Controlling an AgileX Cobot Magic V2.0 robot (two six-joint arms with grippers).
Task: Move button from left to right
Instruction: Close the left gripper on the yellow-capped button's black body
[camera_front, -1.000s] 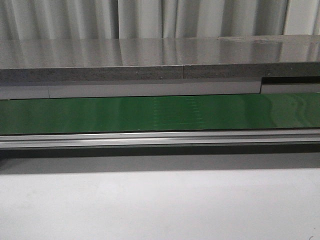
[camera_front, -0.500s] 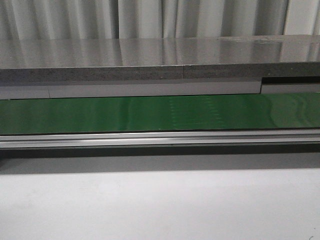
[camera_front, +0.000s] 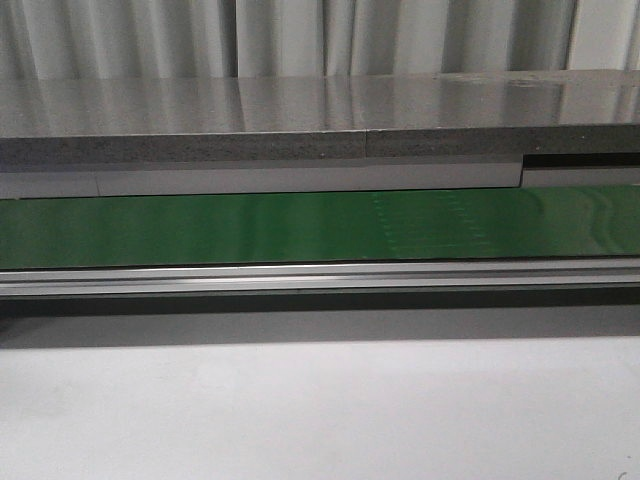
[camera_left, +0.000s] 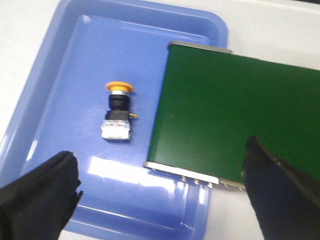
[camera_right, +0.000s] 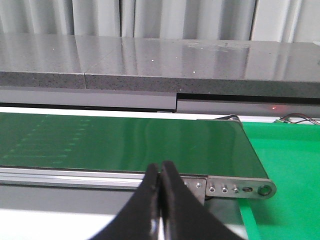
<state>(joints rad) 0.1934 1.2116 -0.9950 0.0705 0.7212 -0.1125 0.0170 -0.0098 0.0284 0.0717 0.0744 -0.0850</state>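
- Here, the button (camera_left: 119, 111) lies on its side in the blue tray (camera_left: 50, 85), just beside the green conveyor belt's (camera_left: 230, 110) end edge.
- Left gripper (camera_left: 160, 195) hangs spread wide above the tray, grasping nothing.
- Right gripper (camera_right: 161, 200) is closed, empty, held back short of the belt.

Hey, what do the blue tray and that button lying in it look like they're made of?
The blue tray looks like glossy moulded plastic: rounded corners and bright glare streaks on its floor. The button seems mostly hard plastic, with a matte yellow-orange cap, a black body and a pale base; a shiny ring under the cap could be metal, though blur leaves that open.
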